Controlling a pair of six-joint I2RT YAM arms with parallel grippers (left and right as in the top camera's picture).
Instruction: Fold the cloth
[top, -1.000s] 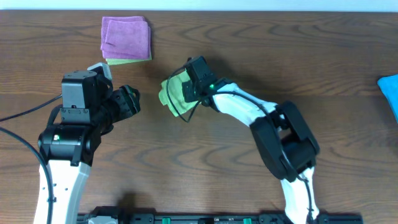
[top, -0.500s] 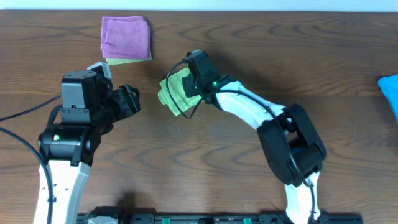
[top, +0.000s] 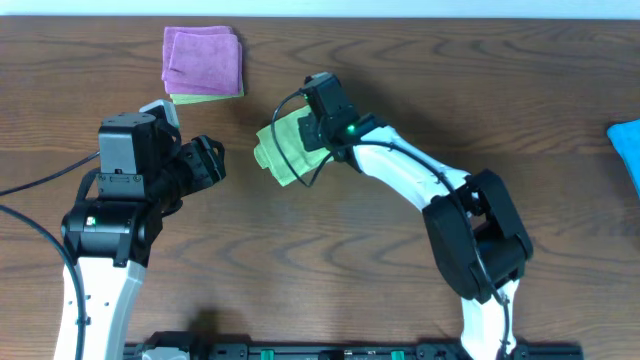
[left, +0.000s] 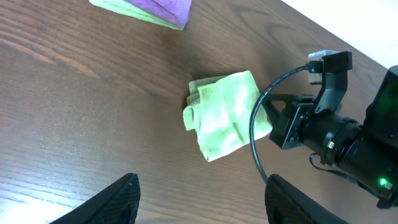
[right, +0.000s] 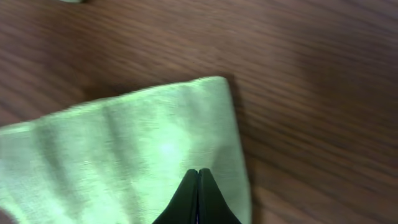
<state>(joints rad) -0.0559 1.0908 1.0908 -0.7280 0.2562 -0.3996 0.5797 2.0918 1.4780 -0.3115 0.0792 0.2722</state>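
Observation:
The cloth (top: 283, 152) is a lime-green bundle, folded over and a bit rumpled, on the wooden table just left of centre. It also shows in the left wrist view, the cloth (left: 225, 115), and fills the lower left of the right wrist view, the cloth (right: 124, 149). My right gripper (top: 308, 138) is shut, fingers pressed together, its tip (right: 199, 172) over the cloth's right part; no fold shows between the fingers. My left gripper (top: 214, 160) stands open to the left of the cloth, apart from it, with bare table between its fingers (left: 127, 190).
A purple cloth (top: 203, 60) lies folded on a lime-green one at the far left. A bright blue cloth (top: 627, 142) pokes in at the right edge. The right arm's black cable (left: 256, 124) loops over the cloth's right side.
My right gripper has slid a little toward the far side over the cloth, and more of the green shows beside it. The left arm has not moved.

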